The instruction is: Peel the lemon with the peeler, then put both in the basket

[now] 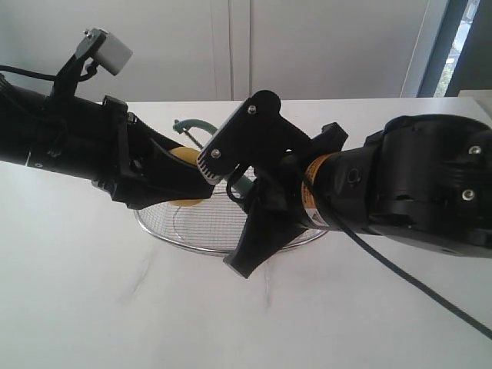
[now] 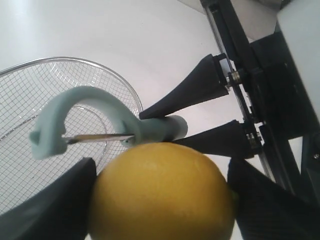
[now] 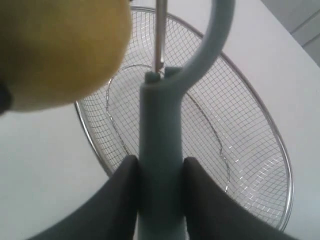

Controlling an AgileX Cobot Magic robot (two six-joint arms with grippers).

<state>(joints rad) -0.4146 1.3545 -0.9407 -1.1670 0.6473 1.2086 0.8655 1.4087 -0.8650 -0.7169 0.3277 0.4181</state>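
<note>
Fingers (image 2: 50, 210) of the left gripper (image 2: 160, 170): closed on the lemon (image 2: 160, 200), 1 dark finger on each flank of the fruit, set wide to take its full girth. Fingers (image 3: 117, 200) of the right gripper (image 3: 160, 165): clamped on the peeler (image 3: 159, 120), 1 on each side of the thick teal handle, the gap no wider than the handle itself.

Lemon: held in the air, clear of the tabletop (image 1: 115, 307). In the exterior view it sits at the left end of the basket (image 1: 192, 240), above rim level. Whether it hangs over the mesh or just outside the rim cannot be told. The skin in view is smooth, even yellow.

Peeler: held by the handle, with the curved head and thin metal blade pointing away from the right gripper and past the lemon. In the left wrist view the blade lies just beside the top of the fruit. In the right wrist view a narrow strip of mesh shows between the blade and the lemon's edge. Contact between blade and skin cannot be told.

Basket: silver wire mesh with a thicker metal rim, resting on the white tabletop below both grippers.

The 2 arms meet over the basket from opposite sides. A black cable (image 1: 415, 284) trails from the right arm across the tabletop. A small white camera box (image 1: 111, 52) sits on top of the left arm. A pale wall (image 1: 307, 46) stands behind.
</note>
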